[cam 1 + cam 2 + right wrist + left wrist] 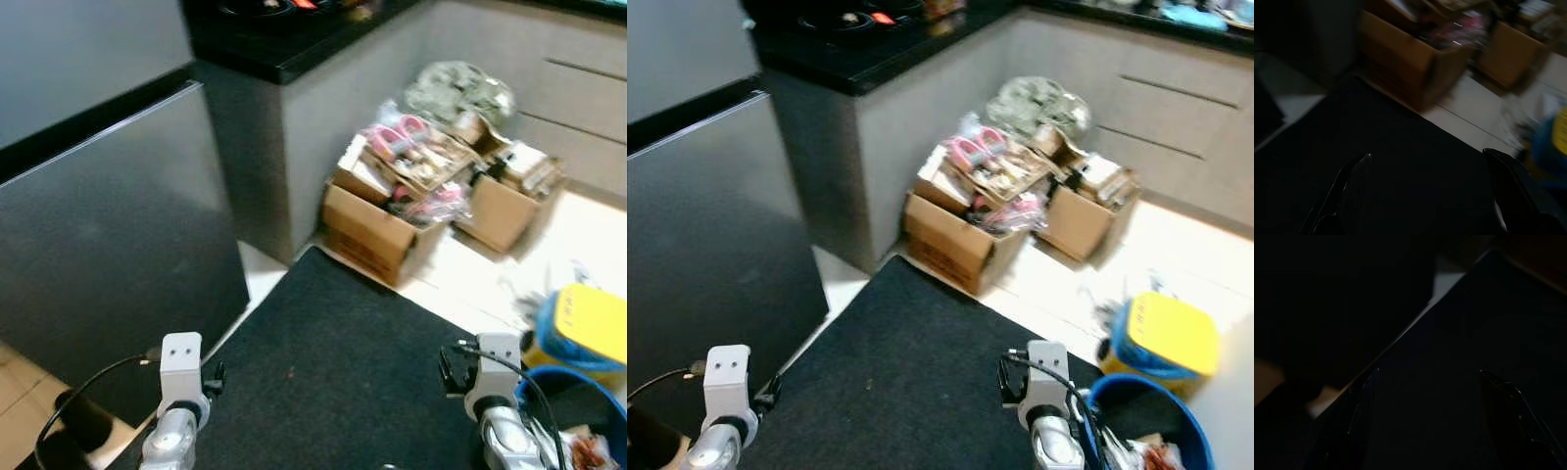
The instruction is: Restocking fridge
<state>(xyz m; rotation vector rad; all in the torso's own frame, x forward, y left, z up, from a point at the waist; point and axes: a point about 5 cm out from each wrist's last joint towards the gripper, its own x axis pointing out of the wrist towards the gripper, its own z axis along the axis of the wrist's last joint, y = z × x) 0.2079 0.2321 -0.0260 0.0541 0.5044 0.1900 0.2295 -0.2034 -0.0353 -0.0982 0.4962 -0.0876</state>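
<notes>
The dark grey fridge [108,245] stands at the left with its door shut. Two cardboard boxes [377,230] [505,201] full of packaged goods sit on the floor against the counter ahead. My left arm [178,392] and right arm [495,382] hang low over a black mat [343,362]. In the dim left wrist view my left gripper [1428,373] is open over the mat's edge, holding nothing. My right gripper [1426,153] is open too, pointing across the mat toward the nearer box [1410,54].
A black-topped counter [294,39] stands beside the fridge, and grey drawers [578,98] run along the back right. A blue bucket with a yellow lid [583,323] and a blue tub [1146,421] sit at the right near my right arm.
</notes>
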